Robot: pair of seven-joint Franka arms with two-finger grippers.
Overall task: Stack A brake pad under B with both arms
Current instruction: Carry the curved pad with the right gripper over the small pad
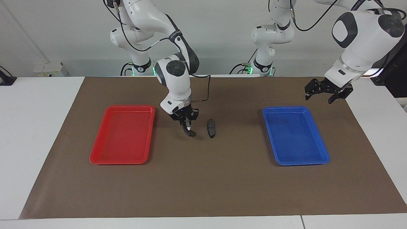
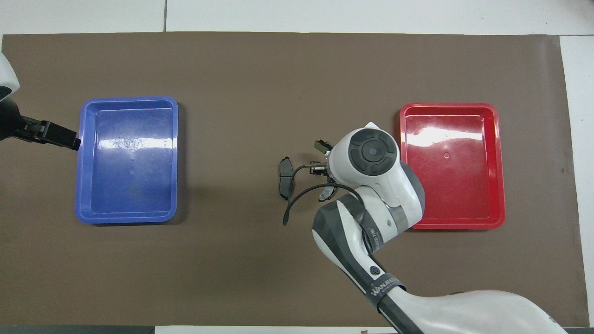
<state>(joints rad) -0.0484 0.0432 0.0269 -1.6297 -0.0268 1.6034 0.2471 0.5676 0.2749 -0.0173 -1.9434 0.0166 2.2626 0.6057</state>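
Lying flat on the brown mat (image 1: pixel 203 184), the A brake pad (image 1: pixel 211 128) is short, dark grey and slightly curved, with a faint seam across its middle; it sits about midway between the red tray (image 1: pixel 122 135) and the blue tray (image 1: pixel 295 135), its long axis running toward and away from the robots. Taking this pad as the landmark: the right gripper (image 1: pixel 188 127) hangs just beside it, on the side toward the right arm's end of the table, over bare mat. Its fingers are clamped on B (image 1: pixel 190 132), a narrow black curved piece that hangs down from the fingertips with a small bright spot near the grip; its lower tip looks close to the mat, but whether it touches cannot be told. B and the pad are apart, not stacked. In the overhead view the right arm's wrist covers most of B (image 2: pixel 321 146), leaving both ends showing beside the pad (image 2: pixel 286 172).

The left gripper (image 1: pixel 327 92) waits well away from the pad, raised over the mat near the blue tray's outer side edge, at the left arm's end, its fingers spread apart and holding nothing. Both trays hold nothing
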